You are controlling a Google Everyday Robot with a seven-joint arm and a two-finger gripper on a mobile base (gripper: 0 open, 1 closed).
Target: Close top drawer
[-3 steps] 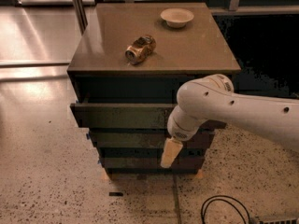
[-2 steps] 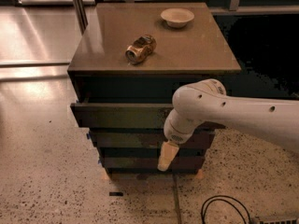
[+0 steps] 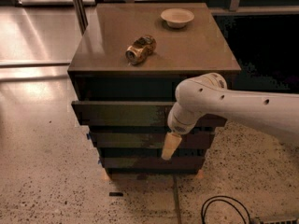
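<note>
Not done: shows top drawer pulled out past the cabinet top, mid-frame, flat matte grey-olive front, no handle. Puts gripper at 5 o'clock of that front, over the lower drawer fronts, tan, tapered; cannot tell if open or closed. Leaves the whole push inward. On the smooth brown top: dented gold can at 7 o'clock, shallow pale bowl at 1 o'clock

The pincer has lowered slightly, now just below the top drawer front.

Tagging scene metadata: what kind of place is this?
Likely an office or lab test area: speckled floor, freestanding cabinet with top drawer ajar, loose cable. End effector hangs before the lower drawers.
</note>
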